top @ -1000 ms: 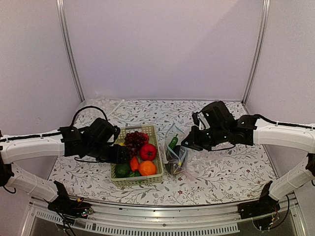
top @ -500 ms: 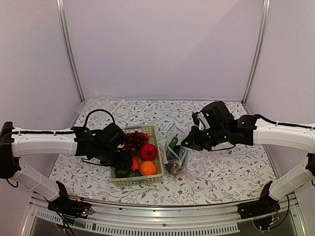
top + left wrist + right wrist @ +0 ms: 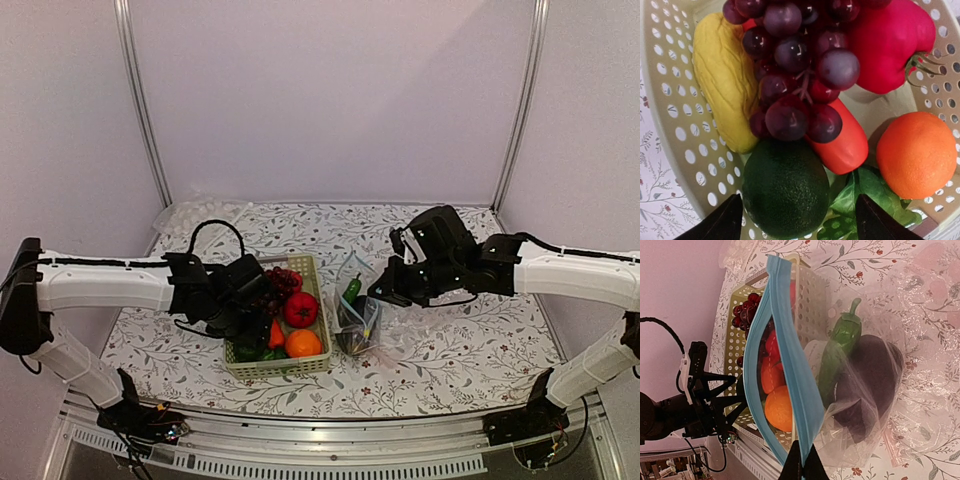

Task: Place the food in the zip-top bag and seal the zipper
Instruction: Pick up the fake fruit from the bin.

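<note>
The zip-top bag (image 3: 358,318) stands right of the basket. My right gripper (image 3: 801,462) is shut on its light-blue zipper (image 3: 795,370) and holds the mouth open. Inside lie a purple eggplant (image 3: 867,385) and a green pepper (image 3: 840,347). My left gripper (image 3: 797,215) is open, its fingers on either side of a dark green round vegetable (image 3: 786,187) in the basket, not touching it. Around it lie the yellow corn (image 3: 722,80), grapes (image 3: 790,75), carrot (image 3: 845,145), red fruit (image 3: 890,45) and orange (image 3: 916,155).
The pale green mesh basket (image 3: 280,368) sits at the table's middle front, with green leaves (image 3: 860,200) at its bottom. Bubbly clear plastic sheets lie at the back left (image 3: 190,215) and under the bag (image 3: 925,290). The table's front rail (image 3: 320,455) is close.
My left arm has swung right over the basket and come down over the dark green vegetable. The right arm and the bag have not moved.
</note>
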`<state>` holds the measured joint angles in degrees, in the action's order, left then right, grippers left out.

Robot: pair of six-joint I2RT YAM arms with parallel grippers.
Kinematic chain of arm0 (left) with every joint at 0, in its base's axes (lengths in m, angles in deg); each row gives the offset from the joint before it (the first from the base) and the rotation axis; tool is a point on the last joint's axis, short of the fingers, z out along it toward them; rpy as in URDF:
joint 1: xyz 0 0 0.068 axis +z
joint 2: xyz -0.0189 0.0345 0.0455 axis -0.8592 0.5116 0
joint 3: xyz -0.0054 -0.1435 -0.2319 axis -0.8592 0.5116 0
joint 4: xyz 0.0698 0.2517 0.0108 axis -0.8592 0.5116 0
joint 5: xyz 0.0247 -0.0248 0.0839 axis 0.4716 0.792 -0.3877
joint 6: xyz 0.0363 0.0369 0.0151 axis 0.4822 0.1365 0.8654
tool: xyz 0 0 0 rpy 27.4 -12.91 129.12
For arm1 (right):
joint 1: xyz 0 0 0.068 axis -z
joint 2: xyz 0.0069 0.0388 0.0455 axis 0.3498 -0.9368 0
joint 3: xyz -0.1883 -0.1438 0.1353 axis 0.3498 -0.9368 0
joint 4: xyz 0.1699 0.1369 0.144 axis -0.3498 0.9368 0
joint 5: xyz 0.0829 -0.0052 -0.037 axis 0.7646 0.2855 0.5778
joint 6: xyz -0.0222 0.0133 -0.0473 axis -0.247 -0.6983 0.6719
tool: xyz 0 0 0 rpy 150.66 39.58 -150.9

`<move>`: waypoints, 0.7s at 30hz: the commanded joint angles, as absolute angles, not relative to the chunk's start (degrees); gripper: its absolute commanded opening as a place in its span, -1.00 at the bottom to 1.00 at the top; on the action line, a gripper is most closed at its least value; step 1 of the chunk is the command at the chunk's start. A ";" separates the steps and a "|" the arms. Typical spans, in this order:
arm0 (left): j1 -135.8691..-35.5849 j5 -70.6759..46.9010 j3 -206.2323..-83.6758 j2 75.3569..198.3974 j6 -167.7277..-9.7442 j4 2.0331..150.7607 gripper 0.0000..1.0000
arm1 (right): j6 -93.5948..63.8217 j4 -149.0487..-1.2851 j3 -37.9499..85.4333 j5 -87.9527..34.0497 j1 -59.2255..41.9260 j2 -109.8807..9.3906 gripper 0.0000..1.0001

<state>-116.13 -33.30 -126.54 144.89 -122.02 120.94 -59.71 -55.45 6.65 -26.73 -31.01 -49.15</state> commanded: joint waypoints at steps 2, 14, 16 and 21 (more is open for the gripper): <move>-117.60 -34.32 -128.85 148.53 -121.57 123.99 0.54 | -59.27 -56.26 7.82 -26.77 -31.49 -49.93 -1.00; -120.79 -38.93 -134.30 156.11 -120.41 130.11 0.53 | -59.16 -56.42 7.87 -26.95 -31.54 -49.94 -1.00; -120.84 -38.85 -134.26 156.59 -120.40 129.89 0.43 | -59.22 -56.35 7.87 -26.95 -31.55 -49.89 -1.00; -120.93 -39.38 -134.22 156.19 -120.57 129.69 0.26 | -59.31 -56.27 7.50 -27.12 -31.50 -49.44 -1.00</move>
<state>-120.18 -37.99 -133.45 156.01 -120.60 128.48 -59.69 -55.66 6.65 -26.73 -31.03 -49.28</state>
